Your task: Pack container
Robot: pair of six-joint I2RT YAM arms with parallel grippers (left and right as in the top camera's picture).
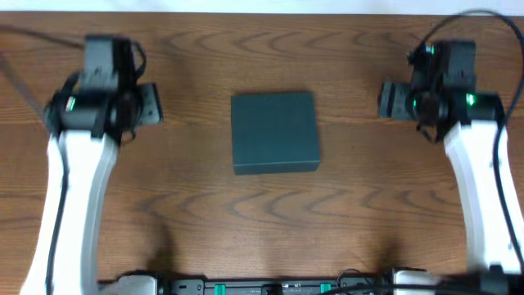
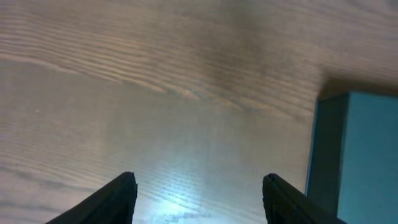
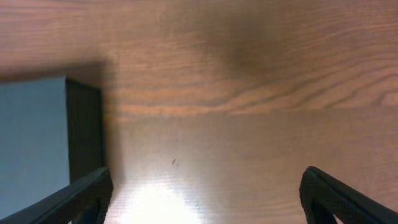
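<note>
1. Left gripper [image 2: 199, 186]: jaws stand apart with nothing between them, over the bare wooden table [image 1: 196, 205].
2. Right gripper [image 3: 206, 180]: jaws stand wide and hold nothing.
3. Container [image 1: 274, 131]: closed and flat at the table's middle. It lies right of the left gripper and left of the right gripper, apart from both.

obstacle: container [image 1: 274, 131] at table [image 1: 270, 229] centre | free: bare wood toward all four edges | left gripper [image 1: 152, 105], right gripper [image 1: 386, 98]: flanking it, well apart
</note>
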